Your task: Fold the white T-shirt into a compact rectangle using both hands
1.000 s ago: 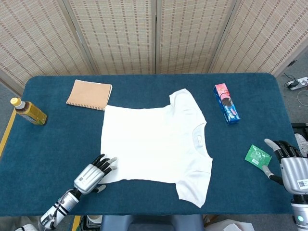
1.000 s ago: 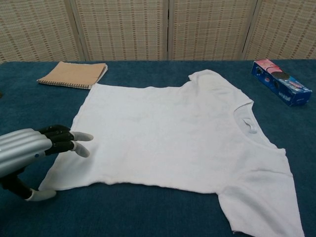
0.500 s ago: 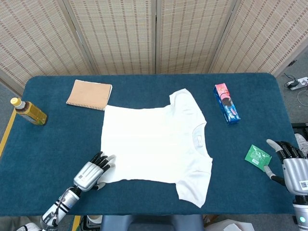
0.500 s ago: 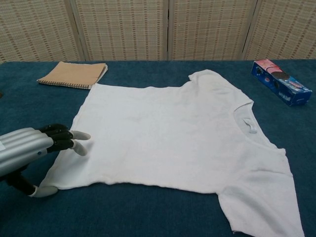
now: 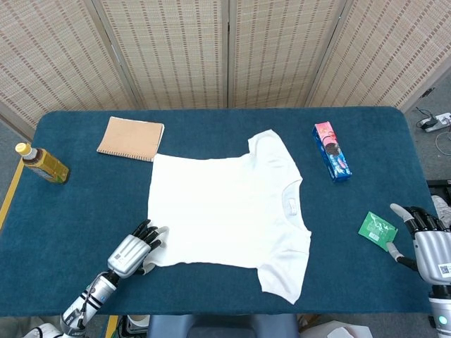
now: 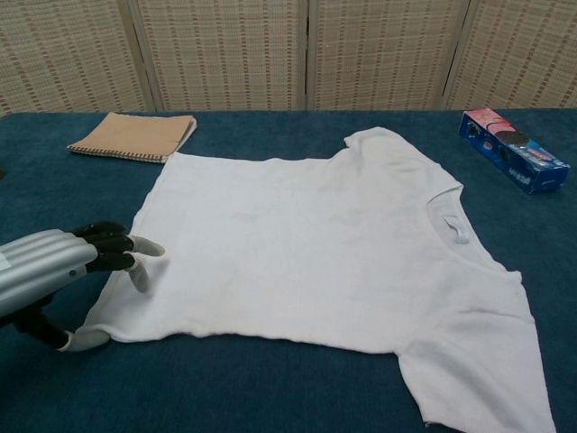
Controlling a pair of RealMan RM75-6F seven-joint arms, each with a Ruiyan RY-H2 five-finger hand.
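Observation:
The white T-shirt (image 5: 225, 211) lies flat on the blue table, collar to the right and hem to the left. It fills the middle of the chest view (image 6: 315, 253). My left hand (image 5: 130, 253) is at the near hem corner. In the chest view the left hand (image 6: 54, 271) has its fingertips (image 6: 135, 248) resting spread on the shirt's edge, and its thumb touches the corner from the front. No cloth is lifted. My right hand (image 5: 426, 243) hovers at the table's right edge with its fingers apart and nothing in it, well away from the shirt.
A tan notebook (image 5: 131, 139) (image 6: 135, 135) lies just beyond the far hem corner. A tea bottle (image 5: 42, 163) lies at the far left. A blue biscuit box (image 5: 332, 151) (image 6: 514, 162) lies right of the collar. A green packet (image 5: 378, 228) sits beside my right hand.
My left hand has moved slightly forward along the hem, and its thumb has come in against the shirt's near corner. The right hand has barely moved.

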